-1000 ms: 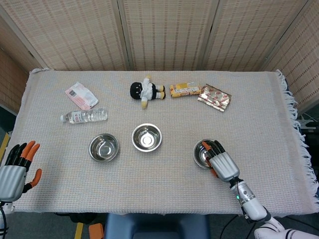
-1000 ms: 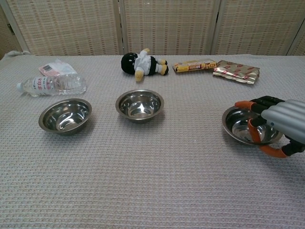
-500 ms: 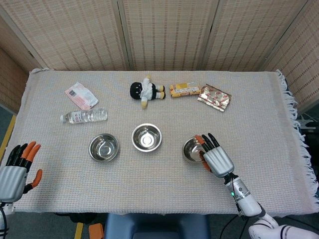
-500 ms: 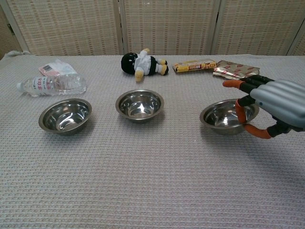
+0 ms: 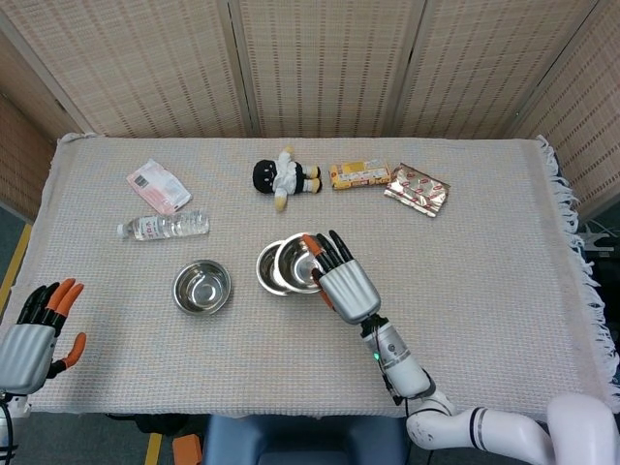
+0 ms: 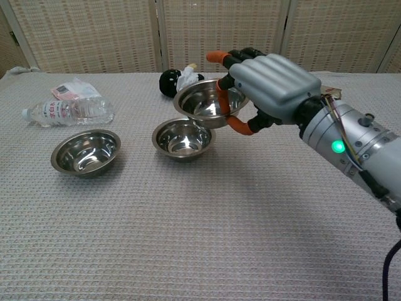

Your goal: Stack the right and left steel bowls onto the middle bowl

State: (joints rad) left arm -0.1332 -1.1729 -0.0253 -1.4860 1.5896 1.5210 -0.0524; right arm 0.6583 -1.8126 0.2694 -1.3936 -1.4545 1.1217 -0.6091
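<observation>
Beside the bowls, water bottle point(image 5: 165, 227), label unreadable.

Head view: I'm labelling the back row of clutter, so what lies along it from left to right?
Pink packet → black-and-white plush doll → yellow snack box → foil blister pack.

A: Room over the middle bowl point(image 6: 183, 138)?
B: Blocked — right hand point(image 6: 270, 84) holds the right bowl point(image 6: 203, 104) just above it.
A: Left bowl point(image 5: 201, 287)?
B: Open from front & left — bottle point(image 5: 163, 226) lies behind.
</observation>
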